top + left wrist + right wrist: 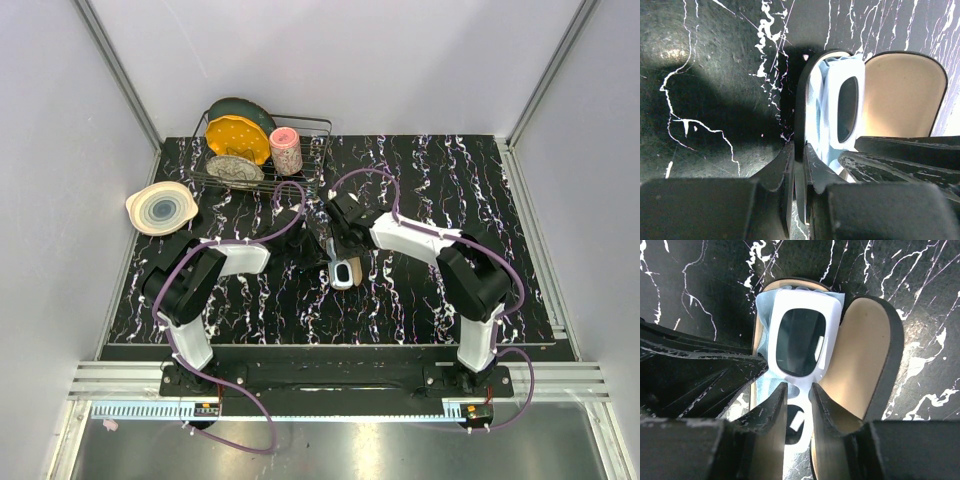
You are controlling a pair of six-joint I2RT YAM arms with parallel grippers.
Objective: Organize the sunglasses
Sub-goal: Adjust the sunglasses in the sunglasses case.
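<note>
— How much of the sunglasses (800, 342) do we lose?
— In the right wrist view, the near lens lies under and between the right fingers (771, 415); we see only a sliver. We cannot tell whether those fingers press the bridge or merely flank it.
— And in the left wrist view?
— The right fingers cross in front, just right of the left fingers (776, 172), and hide the frame's near half. The cloth (816, 95) shows only as an edge, and the lid of the case (900, 95) ends just short of the right edge.
— From above?
— Both sets of fingers crowd over it; what peeks out is too small for us to read.
</note>
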